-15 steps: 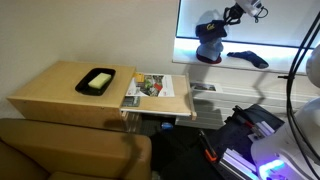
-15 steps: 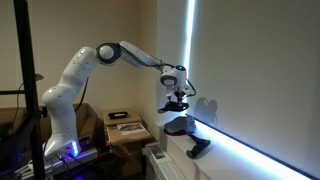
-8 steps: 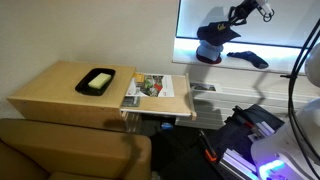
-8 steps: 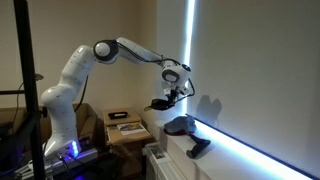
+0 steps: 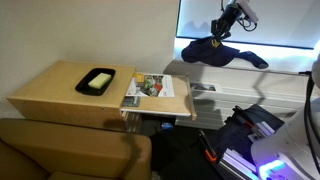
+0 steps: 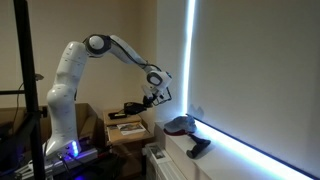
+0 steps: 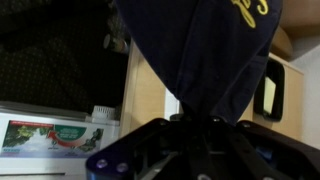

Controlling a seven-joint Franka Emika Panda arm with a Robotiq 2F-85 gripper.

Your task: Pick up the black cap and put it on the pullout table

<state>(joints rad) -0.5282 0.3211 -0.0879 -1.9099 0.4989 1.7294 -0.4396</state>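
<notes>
The black cap (image 5: 204, 50) hangs from my gripper (image 5: 221, 27) in the air, beyond the far end of the pullout table (image 5: 178, 104). In an exterior view the gripper (image 6: 152, 93) holds the cap (image 6: 132, 105) above the wooden furniture. In the wrist view the cap (image 7: 200, 50), dark with yellow lettering, fills the top and is pinched between my jaws (image 7: 196, 121). The light wooden pullout table (image 7: 148, 92) lies below it.
A magazine (image 5: 150, 86) lies on the pullout table and also shows in the wrist view (image 7: 55, 134). A black tray (image 5: 97, 81) sits on the wooden desk (image 5: 50, 92). A grey object (image 6: 180, 125) and a black object (image 6: 198, 148) lie on the windowsill.
My gripper has carried the cap away from the windowsill and down toward the wooden furniture. The cap now hangs lower and closer to the pullout table.
</notes>
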